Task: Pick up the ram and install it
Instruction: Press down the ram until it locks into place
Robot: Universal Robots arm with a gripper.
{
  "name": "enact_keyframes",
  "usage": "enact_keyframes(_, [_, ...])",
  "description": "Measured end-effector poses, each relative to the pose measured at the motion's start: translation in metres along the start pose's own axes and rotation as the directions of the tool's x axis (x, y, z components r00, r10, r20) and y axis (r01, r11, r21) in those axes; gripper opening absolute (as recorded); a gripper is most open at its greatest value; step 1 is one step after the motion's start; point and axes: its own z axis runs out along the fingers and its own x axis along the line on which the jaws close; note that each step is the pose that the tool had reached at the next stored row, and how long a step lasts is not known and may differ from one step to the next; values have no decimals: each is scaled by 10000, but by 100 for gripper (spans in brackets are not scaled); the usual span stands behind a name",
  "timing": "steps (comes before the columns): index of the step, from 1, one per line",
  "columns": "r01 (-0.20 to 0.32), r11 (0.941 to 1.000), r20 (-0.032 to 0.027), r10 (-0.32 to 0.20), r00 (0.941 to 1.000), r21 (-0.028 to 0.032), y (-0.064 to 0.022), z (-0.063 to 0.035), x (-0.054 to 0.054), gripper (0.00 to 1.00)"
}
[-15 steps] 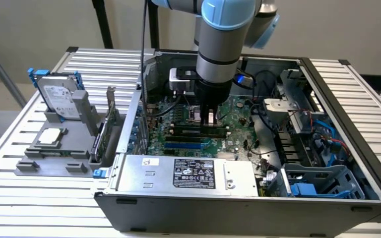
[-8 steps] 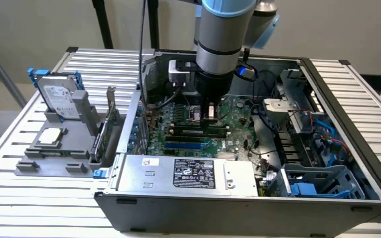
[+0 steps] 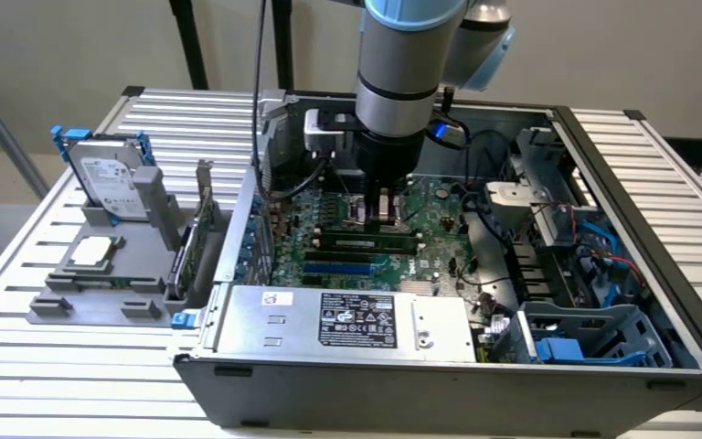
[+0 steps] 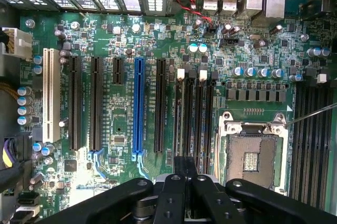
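A big open computer case (image 3: 643,274) sits on a table of silver slats (image 3: 34,320), and inside it lies a green board (image 3: 326,261) with a white slot (image 4: 50,95), a long blue slot (image 4: 138,105) and a square metal socket (image 4: 254,153). A silver box with a black label (image 3: 357,322) sits at the near edge of the case, and a blue plastic holder (image 3: 595,337) is in the corner on the exterior view's right. Beside the case, on the exterior view's left, a grey stand (image 3: 101,293) holds a hard drive (image 3: 107,183) standing up, a small square silver chip (image 3: 92,253) lying flat, and a card (image 3: 198,233) standing on its edge.
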Motion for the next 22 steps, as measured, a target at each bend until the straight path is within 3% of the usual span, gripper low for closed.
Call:
enact_keyframes(11, [1,10000,-3,-1,10000,0,0,0,0,11])
enact_keyframes(13, [-1,10000,-43,1,10000,0,0,6,0,11])
enact_keyframes(16, [-3,10000,-194,3,9998,0,0,26,2,11])
enact_keyframes(22, [-2,10000,-215,2,9998,0,-1,85,5,11])
